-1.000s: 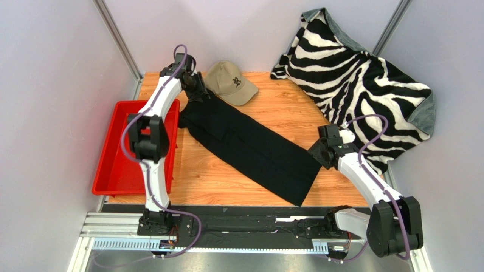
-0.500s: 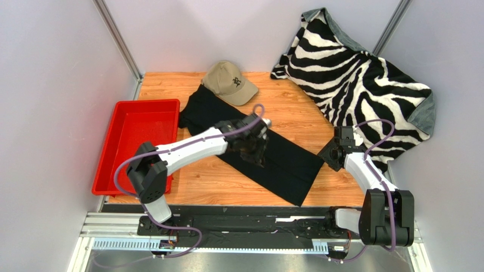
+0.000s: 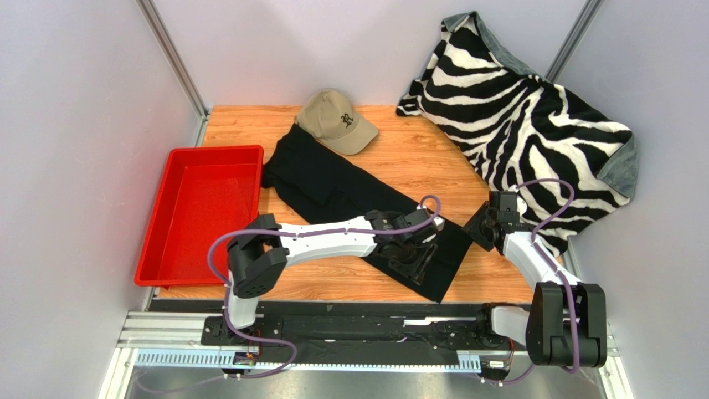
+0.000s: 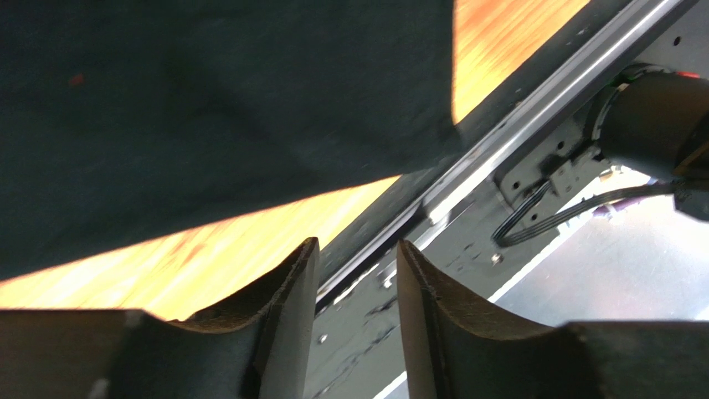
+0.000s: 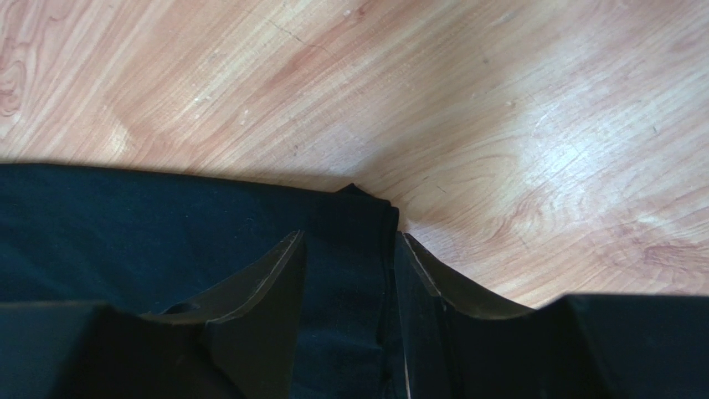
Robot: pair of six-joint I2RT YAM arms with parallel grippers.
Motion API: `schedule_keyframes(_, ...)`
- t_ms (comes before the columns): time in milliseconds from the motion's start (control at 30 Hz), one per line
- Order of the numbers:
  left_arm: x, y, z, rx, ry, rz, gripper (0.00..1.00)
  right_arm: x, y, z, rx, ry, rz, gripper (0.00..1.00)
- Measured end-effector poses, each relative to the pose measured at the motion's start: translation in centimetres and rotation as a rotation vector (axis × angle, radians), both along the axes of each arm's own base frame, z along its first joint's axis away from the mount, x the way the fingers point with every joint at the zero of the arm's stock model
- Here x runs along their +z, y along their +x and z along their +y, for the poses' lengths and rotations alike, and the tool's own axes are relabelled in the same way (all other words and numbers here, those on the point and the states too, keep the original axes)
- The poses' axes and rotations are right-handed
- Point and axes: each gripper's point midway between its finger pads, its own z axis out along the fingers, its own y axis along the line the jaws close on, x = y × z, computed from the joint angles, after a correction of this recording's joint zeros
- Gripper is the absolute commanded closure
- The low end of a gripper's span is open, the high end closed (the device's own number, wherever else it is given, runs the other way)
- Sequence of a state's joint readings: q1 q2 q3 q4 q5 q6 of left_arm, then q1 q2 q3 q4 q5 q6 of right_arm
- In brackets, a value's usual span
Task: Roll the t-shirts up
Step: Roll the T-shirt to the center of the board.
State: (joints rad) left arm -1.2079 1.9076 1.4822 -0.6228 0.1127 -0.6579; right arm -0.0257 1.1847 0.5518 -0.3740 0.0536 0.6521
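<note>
The black t-shirt [image 3: 333, 187] lies folded into a long strip, running diagonally from beside the cap to the near right of the table. My left gripper [image 3: 418, 253] hovers over the strip's near right end. In the left wrist view its jaws [image 4: 356, 258] stand open and empty, with the t-shirt [image 4: 208, 108] beyond them. My right gripper [image 3: 477, 226] sits at the strip's right corner. In the right wrist view this gripper [image 5: 348, 245] is open, its fingers apart astride the folded edge of the t-shirt [image 5: 166, 224].
A tan cap [image 3: 337, 120] lies at the far end of the shirt. A red tray [image 3: 216, 150] stands at the left. A zebra-striped blanket [image 3: 532, 116] is heaped at the far right. A metal rail [image 3: 374, 324] runs along the near table edge.
My left arm has swung from the shirt's far end by the cap across to its near right end. The right gripper has shifted slightly to the shirt's right corner, its jaws narrowing a little.
</note>
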Motion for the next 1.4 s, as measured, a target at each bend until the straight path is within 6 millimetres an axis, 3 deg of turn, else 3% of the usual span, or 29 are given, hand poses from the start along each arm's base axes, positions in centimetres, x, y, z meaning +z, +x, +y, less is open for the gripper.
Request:
schedule_keyframes(133,-0.3,-0.8,-2.5,-0.033,-0.018,-0.017,0.48,0.2,0.2,0.2,0.018,0.003,-0.014,0.72)
schedule_keyframes(200,-0.6,-1.5,-3.7,-0.054,-0.025,-0.025,0.47,0.2,0.3,0.3,0.03,0.003,-0.016,0.75)
schedule_keyframes(433,-2.9,-3.2,-5.6,-0.091,0.006,-0.048,0.46,0.3,0.2,0.5,0.064,0.006,-0.016,0.71)
schedule_keyframes(767,-5.5,-2.7,-6.6,-0.053,0.085,-0.143,0.46,1.4,0.6,1.0,0.105,0.026,-0.032,0.61)
schedule_keyframes(867,-5.9,-2.8,-6.5,-0.045,0.101,-0.163,0.5,1.6,0.5,1.1,0.112,0.029,-0.034,0.59)
schedule_keyframes(967,-6.1,-2.7,-6.4,-0.035,0.113,-0.179,0.65,1.7,0.4,1.2,0.116,0.032,-0.034,0.59)
schedule_keyframes(1000,-6.2,-2.6,-6.3,-0.03,0.119,-0.184,0.75,1.7,0.4,1.2,0.118,0.035,-0.033,0.59)
schedule_keyframes(1100,-6.2,-2.3,-6.0,-0.015,0.132,-0.192,0.88,1.7,0.3,1.2,0.12,0.04,-0.03,0.59)
schedule_keyframes(1267,-6.3,-2.2,-5.8,-0.012,0.139,-0.2,0.97,1.5,0.2,1.2,0.118,0.041,-0.019,0.59)
schedule_keyframes(1400,-6.3,-2.2,-5.8,-0.013,0.138,-0.199,0.98,0.9,-0.1,1.1,0.113,0.038,0.008,0.59)
